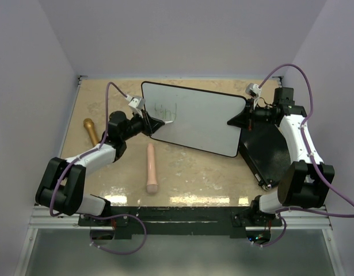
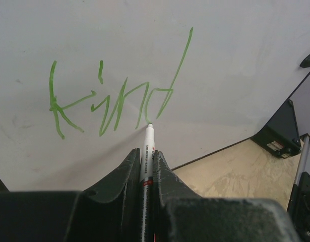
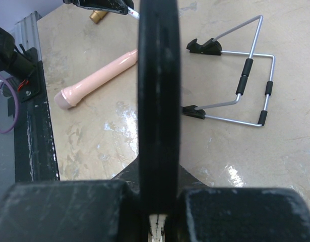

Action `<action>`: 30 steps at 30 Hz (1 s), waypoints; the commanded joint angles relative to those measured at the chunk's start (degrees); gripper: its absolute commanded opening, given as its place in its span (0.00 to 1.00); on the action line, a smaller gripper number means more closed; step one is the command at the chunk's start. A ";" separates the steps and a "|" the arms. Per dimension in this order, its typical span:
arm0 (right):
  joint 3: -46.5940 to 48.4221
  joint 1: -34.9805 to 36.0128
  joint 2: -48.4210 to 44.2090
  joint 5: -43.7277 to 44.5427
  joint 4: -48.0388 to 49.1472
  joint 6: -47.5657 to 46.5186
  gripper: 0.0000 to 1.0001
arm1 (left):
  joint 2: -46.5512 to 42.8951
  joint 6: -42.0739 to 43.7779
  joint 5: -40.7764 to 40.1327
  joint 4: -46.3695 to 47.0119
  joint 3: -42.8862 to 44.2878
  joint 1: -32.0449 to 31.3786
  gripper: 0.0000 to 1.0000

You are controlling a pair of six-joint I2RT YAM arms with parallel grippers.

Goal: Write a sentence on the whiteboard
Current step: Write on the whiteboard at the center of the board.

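In the top external view, a large glossy white rectangular whiteboard (image 1: 205, 123) with a thin black rim is being shown slanting across the middle of a beige marbled tabletop (image 1: 188, 178). Its left part is being met by the left gripper (image 1: 155, 123), while its right edge is being clamped by the right gripper (image 1: 235, 121). Thin green handwriting (image 1: 165, 110) is being shown faintly near the board's left end. A smooth pink cylinder (image 1: 151, 168) is lying in front of the board, a golden-brown handle-shaped object (image 1: 91, 131) to its left, and a black flat rectangular case (image 1: 269, 152) beneath the right arm.

In the left wrist view, a slim white marker (image 2: 147, 151) is being gripped between the closed jaws. Its tip is being held against the whiteboard just under the last letter of the handwriting, which is reading "kind".

In the right wrist view, the board's rim is being seen edge-on, pinched between the closed jaws. The pink cylinder is lying to its left and a silver wire stand (image 3: 245, 75) with black sleeves to its right.
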 commanded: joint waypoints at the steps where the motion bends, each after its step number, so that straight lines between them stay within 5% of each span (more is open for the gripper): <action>1: 0.15 0.52 -0.36 0.52 -1.13 -1.87 0.00 | 0.33 -1.40 0.17 3.65 3.24 0.29 0.00; 30: 0.24 0.43 -0.10 0.61 -1.57 -2.05 0.00 | 2.17 -0.69 0.96 2.77 1.75 0.29 0.00</action>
